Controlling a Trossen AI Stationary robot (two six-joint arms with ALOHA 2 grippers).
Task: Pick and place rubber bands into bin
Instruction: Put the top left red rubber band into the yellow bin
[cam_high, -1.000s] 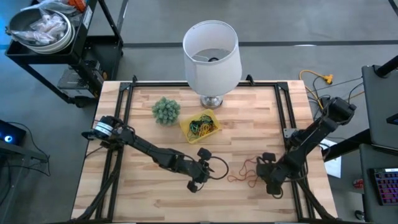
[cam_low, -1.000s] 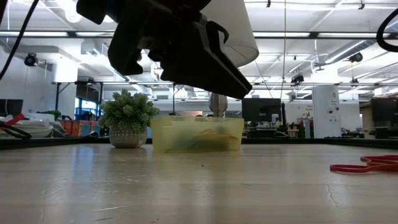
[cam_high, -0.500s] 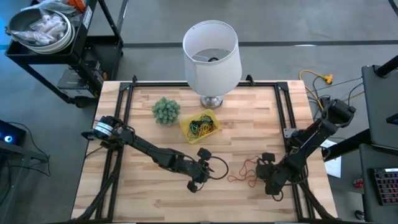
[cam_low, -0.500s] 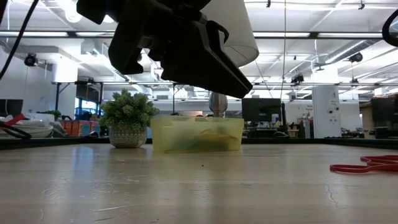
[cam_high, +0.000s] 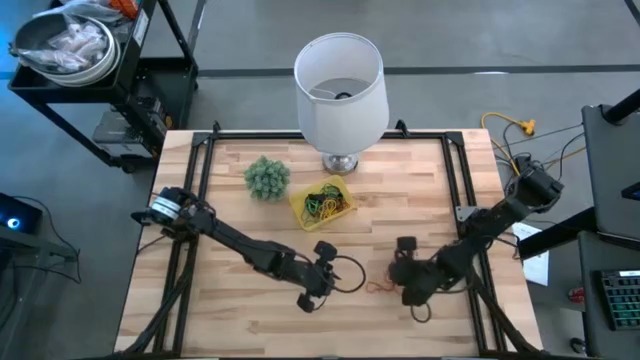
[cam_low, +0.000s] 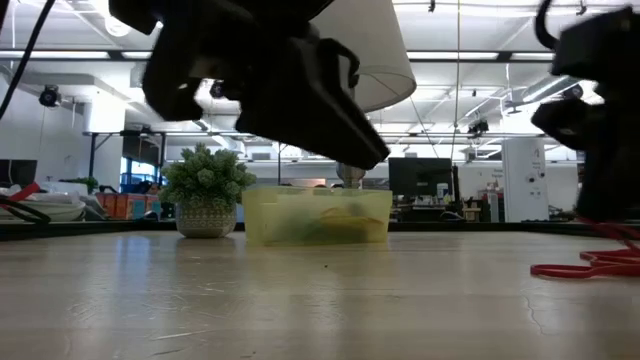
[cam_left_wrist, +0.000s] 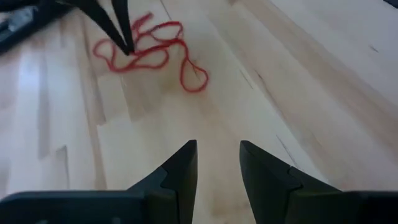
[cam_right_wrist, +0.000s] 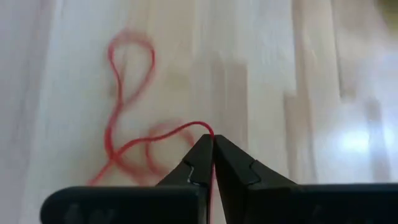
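From my station I see the right gripper (cam_right_wrist: 211, 144) down at the near-right part of the table (cam_high: 420, 190), its fingers pinched together on a strand of the red rubber bands (cam_right_wrist: 127, 134). In its wrist view the strand rises out from between the tips and curls away into a tangle of loops that trails ahead of the gripper, longer than it is wide. From above, the red rubber bands (cam_high: 383, 284) lie on the wood between the two grippers, the tangle's long axis running roughly across the table from left to right. The left gripper (cam_left_wrist: 217, 155) hovers just beside them on the near-middle of the table, fingers parted with nothing between them, pointing toward the red loops (cam_left_wrist: 152, 53). Farther back sits the yellow bin (cam_high: 322, 202), already holding a heap of green, yellow and dark bands, touching nothing red. It rests between the fuzzy green plant (cam_high: 267, 177) and the base of the white lamp (cam_high: 340, 90).
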